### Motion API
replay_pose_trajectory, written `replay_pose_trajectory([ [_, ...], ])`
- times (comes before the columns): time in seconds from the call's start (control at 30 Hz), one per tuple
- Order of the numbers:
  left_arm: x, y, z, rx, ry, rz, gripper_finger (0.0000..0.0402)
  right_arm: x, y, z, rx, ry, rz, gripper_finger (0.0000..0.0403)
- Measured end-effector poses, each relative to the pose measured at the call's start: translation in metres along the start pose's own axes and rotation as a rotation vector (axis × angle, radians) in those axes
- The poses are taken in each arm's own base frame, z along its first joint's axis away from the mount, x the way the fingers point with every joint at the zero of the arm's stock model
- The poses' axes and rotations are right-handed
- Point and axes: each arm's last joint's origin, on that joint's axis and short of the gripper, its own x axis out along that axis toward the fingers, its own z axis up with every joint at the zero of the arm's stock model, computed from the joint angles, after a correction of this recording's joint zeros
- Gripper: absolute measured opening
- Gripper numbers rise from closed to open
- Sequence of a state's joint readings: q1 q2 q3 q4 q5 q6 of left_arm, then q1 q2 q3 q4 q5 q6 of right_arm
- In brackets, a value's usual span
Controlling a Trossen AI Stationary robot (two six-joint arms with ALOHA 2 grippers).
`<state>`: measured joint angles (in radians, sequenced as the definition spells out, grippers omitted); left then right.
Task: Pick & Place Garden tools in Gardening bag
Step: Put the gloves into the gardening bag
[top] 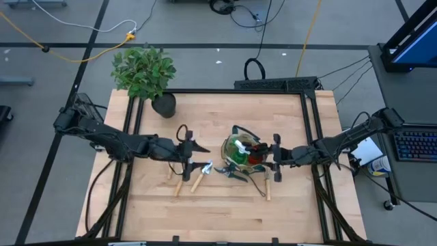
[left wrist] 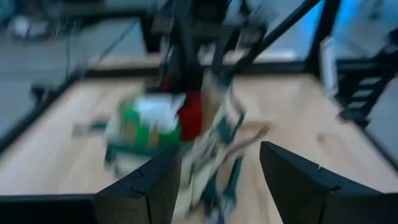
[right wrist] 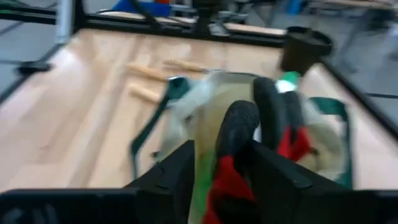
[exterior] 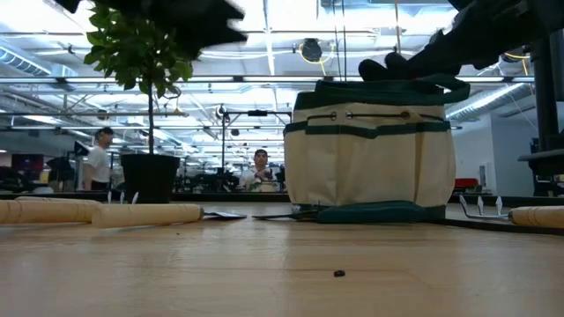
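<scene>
Right gripper [right wrist: 221,165] sits half-open around black-and-red glove [right wrist: 249,146] over gardening bag [top: 239,152] mid-table; whether it grips, can't tell. Left gripper [left wrist: 217,171] open, empty. Only low view shows bag's white pockets.

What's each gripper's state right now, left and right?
Left gripper: open, empty, beside the gardening bag.
Right gripper: over the bag, jaws around the black-and-red glove; gripped or released cannot be told.
</scene>
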<state>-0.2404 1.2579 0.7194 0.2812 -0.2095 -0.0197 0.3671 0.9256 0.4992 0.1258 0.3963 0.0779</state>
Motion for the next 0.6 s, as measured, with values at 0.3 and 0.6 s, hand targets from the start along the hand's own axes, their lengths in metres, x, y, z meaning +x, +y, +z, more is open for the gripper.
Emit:
replay_pose_trajectory([
  [0.3,0.007,0.023,0.047,-0.04,-0.078,0.04,0.0225,0.007,-0.012,-0.013,0.243,0.145,0.013,0.0137],
  [0.6,0.022,0.023,0.047,-0.033,0.007,0.005,0.0225,0.007,-0.016,0.002,0.095,0.078,0.046,0.0141],
])
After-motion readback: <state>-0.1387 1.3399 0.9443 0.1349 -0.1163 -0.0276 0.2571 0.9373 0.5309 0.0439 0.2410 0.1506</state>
